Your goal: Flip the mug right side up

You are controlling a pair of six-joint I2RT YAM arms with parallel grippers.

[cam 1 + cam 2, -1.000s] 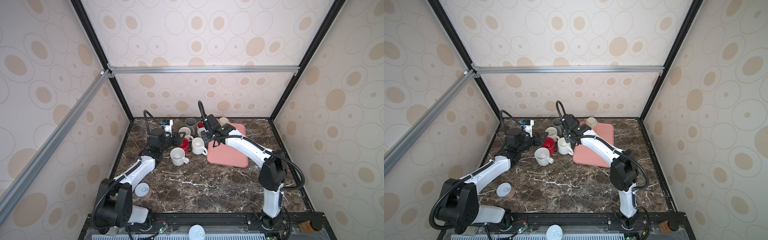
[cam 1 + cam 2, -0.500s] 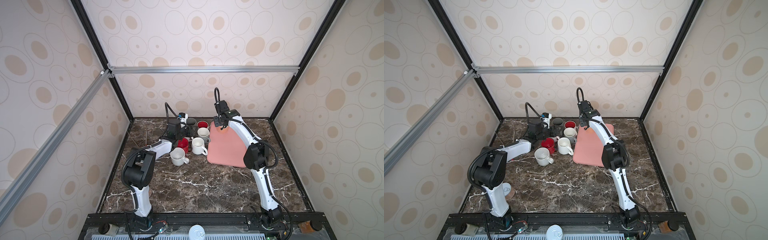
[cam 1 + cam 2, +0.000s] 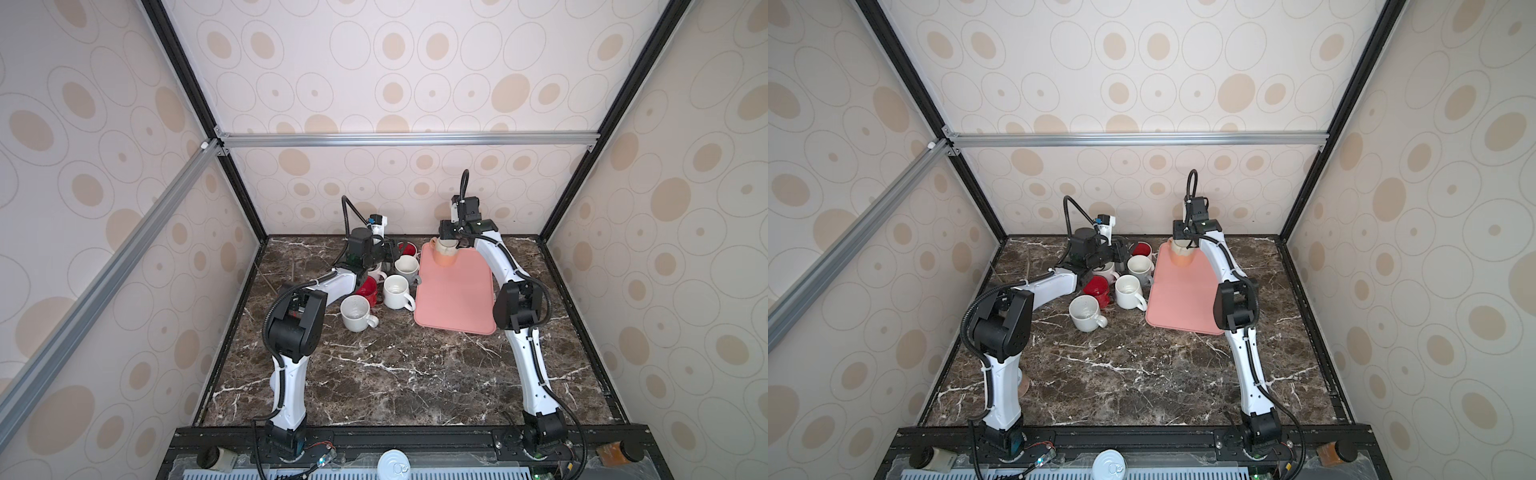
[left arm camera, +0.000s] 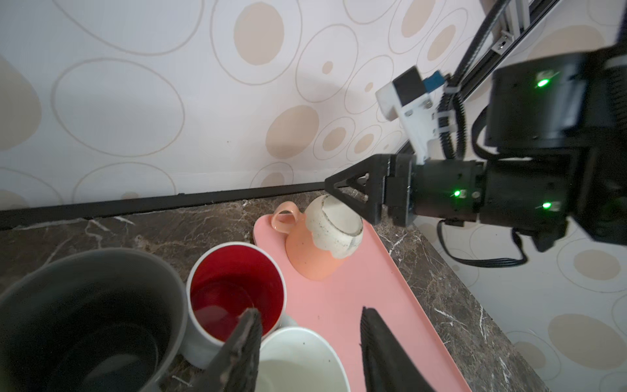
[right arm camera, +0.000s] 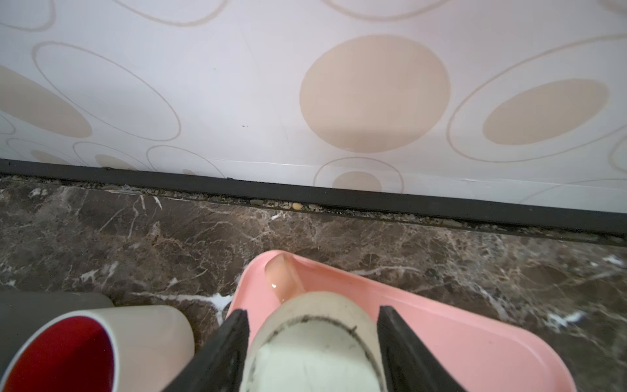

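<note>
The mug (image 3: 444, 254) (image 3: 1180, 254) (image 4: 319, 244) stands upside down at the far end of the pink tray (image 3: 453, 299) (image 3: 1183, 299) (image 4: 325, 305) (image 5: 475, 332). It is peach with a cream speckled base (image 5: 312, 339) facing up and its handle toward the back wall. My right gripper (image 3: 448, 242) (image 3: 1183, 243) (image 5: 312, 315) is open, reaching down with one finger on each side of the base, close to it. My left gripper (image 3: 386, 249) (image 3: 1121, 249) (image 4: 308, 325) is open and empty above the mug cluster beside the tray.
Left of the tray stand several upright mugs: a grey one (image 4: 84, 322), a white one with a red inside (image 4: 234, 288) (image 5: 68, 353), a white one (image 4: 298, 363), and nearer white ones (image 3: 355, 311) (image 3: 397, 291) beside a red one (image 3: 368, 286). The back wall is close behind.
My right gripper has moved from the mug cluster to the tray's far end and now straddles the upturned mug. My left gripper has reached farther back over the cluster.
</note>
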